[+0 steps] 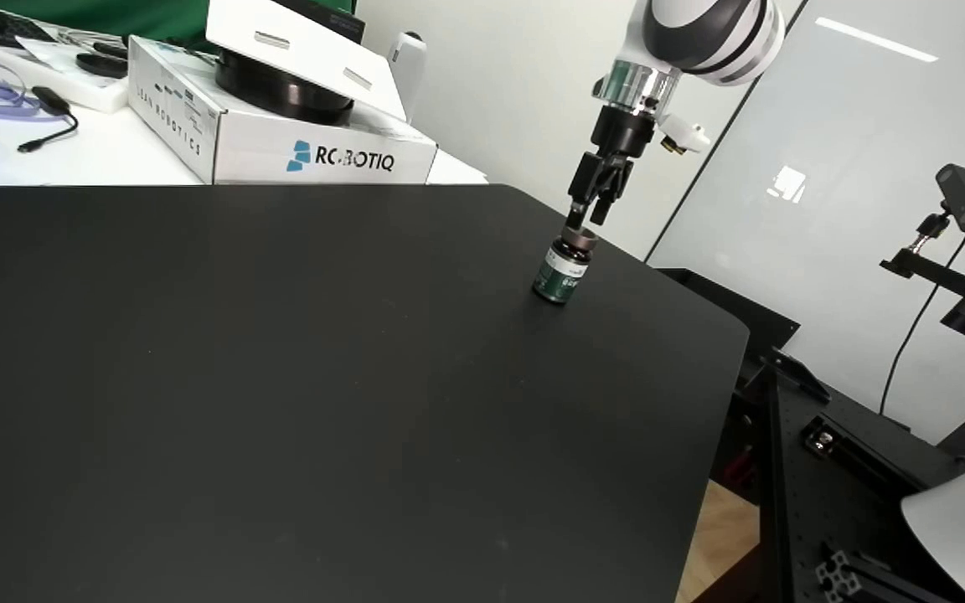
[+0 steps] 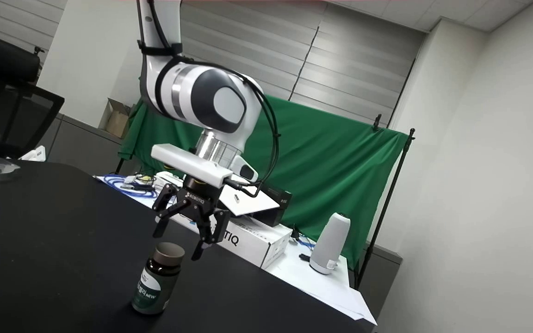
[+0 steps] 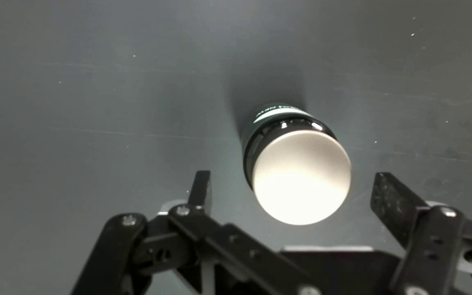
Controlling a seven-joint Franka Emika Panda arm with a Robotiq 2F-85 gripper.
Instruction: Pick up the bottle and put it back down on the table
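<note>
My fingers (image 3: 395, 200) are spread wide, nothing gripped. Bottle (image 2: 155, 284) stands upright on the table (image 1: 281, 377), which suits a grasp from above. Wrist view: cap (image 3: 301, 180) framed between my fingers, touching neither, gap tighter on one side. Spread presumably to straddle it; I'd likely centre, drop lower, then pinch, else it might get nudged.

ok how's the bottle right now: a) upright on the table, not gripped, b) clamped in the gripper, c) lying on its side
a: the bottle stands cap-up on the table, and the gripper is open, with a gap on either side of the cap in the wrist view.
</note>
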